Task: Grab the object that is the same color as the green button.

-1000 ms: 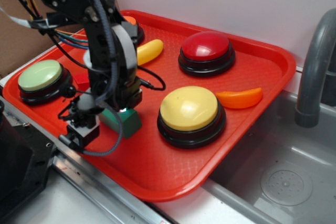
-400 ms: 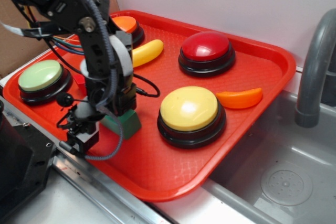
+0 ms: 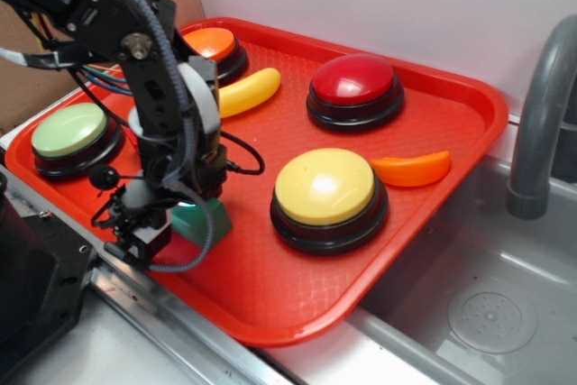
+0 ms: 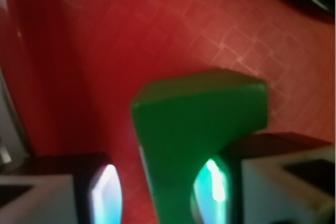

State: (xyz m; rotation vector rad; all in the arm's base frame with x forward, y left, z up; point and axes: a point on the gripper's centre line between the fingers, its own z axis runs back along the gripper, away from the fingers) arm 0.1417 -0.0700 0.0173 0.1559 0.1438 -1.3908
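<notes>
Green block (image 4: 197,124) between tool (image 4: 160,187) fingers, unlabeled.

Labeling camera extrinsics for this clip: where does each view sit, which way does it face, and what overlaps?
Exterior: off the robot, above the red tray's front corner, looking down across it at the four buttons, incl. the green button; sink at right. The arm and gripper show at left, over the green block.
Wrist: on the arm just behind the gripper, looking down between its fingers at the green block on the tray.
Shared: green block, gripper, tray floor.
</notes>
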